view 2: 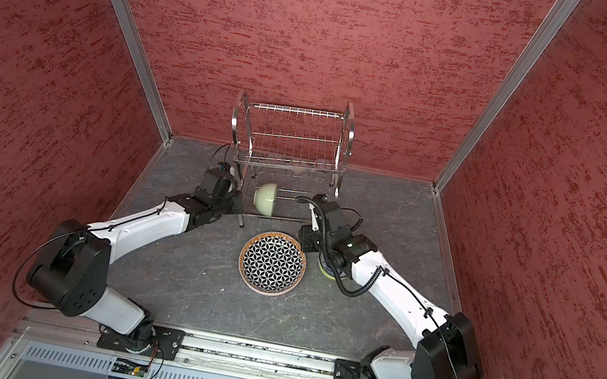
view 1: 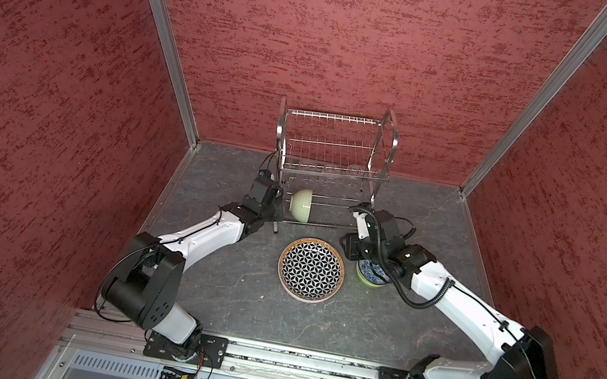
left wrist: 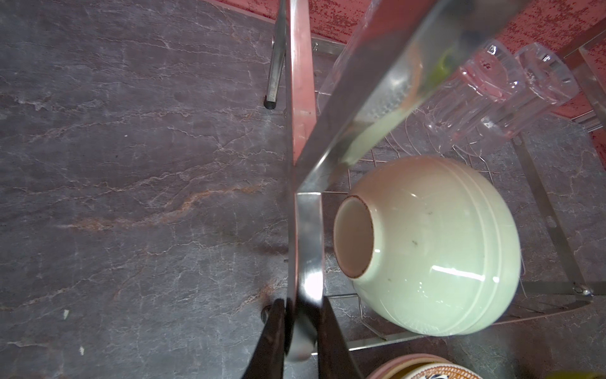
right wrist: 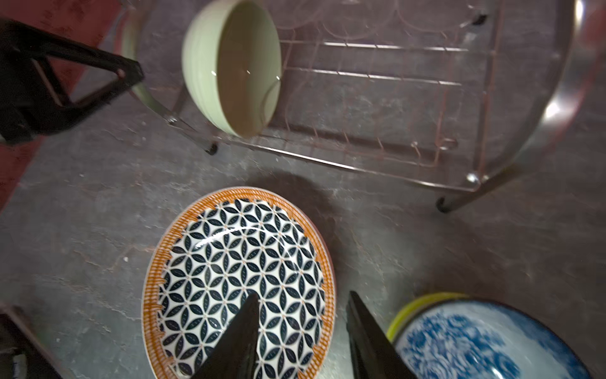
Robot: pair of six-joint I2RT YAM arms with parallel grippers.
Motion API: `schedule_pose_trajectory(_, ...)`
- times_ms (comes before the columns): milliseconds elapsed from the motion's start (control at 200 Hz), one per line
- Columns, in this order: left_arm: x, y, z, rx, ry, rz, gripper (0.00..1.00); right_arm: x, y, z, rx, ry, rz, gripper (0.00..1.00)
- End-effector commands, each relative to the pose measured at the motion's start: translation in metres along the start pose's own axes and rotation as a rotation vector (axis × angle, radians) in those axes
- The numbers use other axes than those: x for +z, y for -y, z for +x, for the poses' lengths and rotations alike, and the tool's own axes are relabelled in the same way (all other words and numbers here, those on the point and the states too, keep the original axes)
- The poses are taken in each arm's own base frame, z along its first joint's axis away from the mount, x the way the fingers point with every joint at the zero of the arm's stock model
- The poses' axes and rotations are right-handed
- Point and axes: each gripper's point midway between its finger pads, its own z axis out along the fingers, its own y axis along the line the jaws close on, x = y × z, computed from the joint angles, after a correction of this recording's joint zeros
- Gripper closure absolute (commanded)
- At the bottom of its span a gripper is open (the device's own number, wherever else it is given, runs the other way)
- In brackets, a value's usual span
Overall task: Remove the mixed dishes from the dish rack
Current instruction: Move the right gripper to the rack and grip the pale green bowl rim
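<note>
Your rack (view 1: 393, 143) (view 2: 347, 135) stands at the back middle of the table (view 1: 233, 292), near the red rear wall, and it is not empty. One green bowl (view 1: 301, 206) (view 2: 265, 198) (left wrist: 442, 246) (right wrist: 229, 65) lies on its side at the left end of the lower tier, its foot toward the left frame and its mouth facing along the wires. Clear tumblers (left wrist: 492, 98) sit farther back in the rack under the upper tier, and through the wires you cannot read how they stand. Your left gripper (left wrist: 300, 305) is clamped on the flat steel band of the rack's left frame, so that band stands between its fingers and the bowl just beside them. On the table in front of the rack lies the geometric plate (view 1: 311, 270) (view 2: 272, 263) (right wrist: 239, 262), face up, with a pink plate's edge (view 1: 302, 297) showing beneath it. Just to its right, the blue bowl (view 1: 371, 272) (right wrist: 475, 341) is nested in the lime bowl (right wrist: 413, 305), and in both top views your right arm covers much of the pair. Your right gripper (right wrist: 303, 295) is released, its jaws apart with nothing between them, above the gap between the plate and the bowls.
</note>
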Motion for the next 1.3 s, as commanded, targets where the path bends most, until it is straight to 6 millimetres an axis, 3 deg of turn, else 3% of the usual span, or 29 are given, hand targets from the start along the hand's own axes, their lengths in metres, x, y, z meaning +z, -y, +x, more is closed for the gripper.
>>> schedule_pose_trajectory(0,-0.001,0.009,-0.026,-0.088,0.063,0.04,0.86,0.01,-0.03,-0.028,0.001,0.135,-0.171,0.55)
schedule_pose_trajectory(120,-0.003,0.01,-0.028,-0.088,0.065,0.039,0.86,0.022,-0.037,-0.038,0.004,0.198,-0.226,0.51)
schedule_pose_trajectory(170,-0.004,0.01,-0.028,-0.087,0.066,0.041,0.86,0.037,-0.037,-0.033,0.005,0.194,-0.236,0.5)
schedule_pose_trajectory(491,0.002,0.011,-0.024,-0.079,0.039,0.035,0.86,0.084,-0.04,-0.035,0.03,0.195,-0.301,0.49)
schedule_pose_trajectory(1007,0.007,0.009,-0.019,-0.085,0.025,0.024,0.86,0.112,-0.029,-0.043,0.081,0.228,-0.35,0.49)
schedule_pose_trajectory(1293,0.004,0.006,-0.021,-0.082,0.041,0.008,0.86,0.118,-0.04,-0.054,0.065,0.262,-0.436,0.53)
